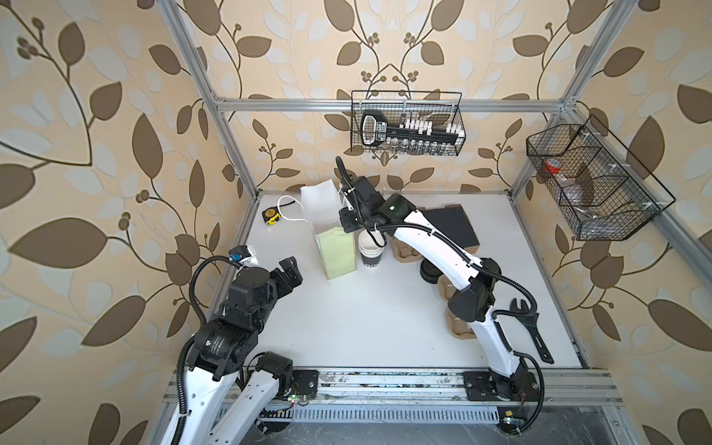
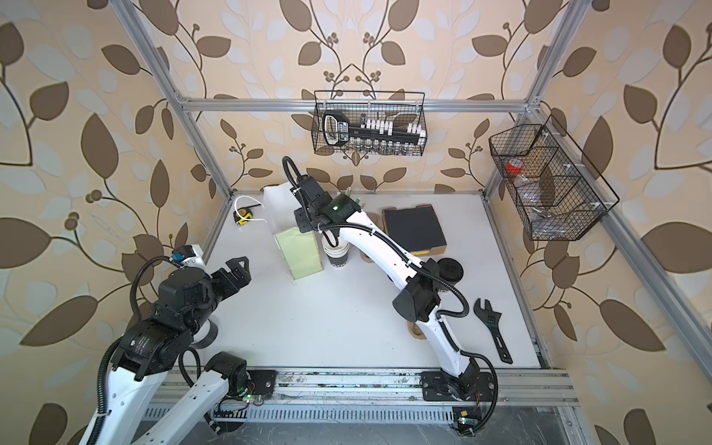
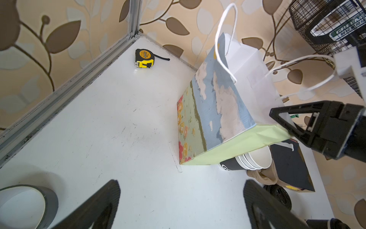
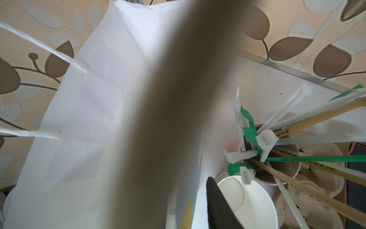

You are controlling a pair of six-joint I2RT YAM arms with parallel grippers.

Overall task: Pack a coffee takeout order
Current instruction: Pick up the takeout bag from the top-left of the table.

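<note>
A stack of black paper cups (image 1: 370,252), white inside, stands right of a white paper bag (image 1: 331,235) with a green side. My right gripper (image 1: 352,225) hangs over the bag's rim beside the cups. In the right wrist view one black finger (image 4: 217,204) shows between the bag wall and the top cup (image 4: 247,202), a small gap off the wall; the other finger is hidden. Tan carriers (image 1: 404,252), black lids (image 1: 429,272) and the dark sheet (image 2: 414,227) lie under and behind my right arm. My left gripper (image 3: 182,198) is open and empty, left of the bag.
A yellow tape measure (image 1: 271,215) lies in the back left corner. A black wrench (image 1: 533,327) is at the right edge, and a grey tape roll (image 3: 23,204) sits near my left arm. A cup of wrapped straws (image 4: 277,158) stands behind the cups. Wire baskets (image 1: 406,123) hang on the frame.
</note>
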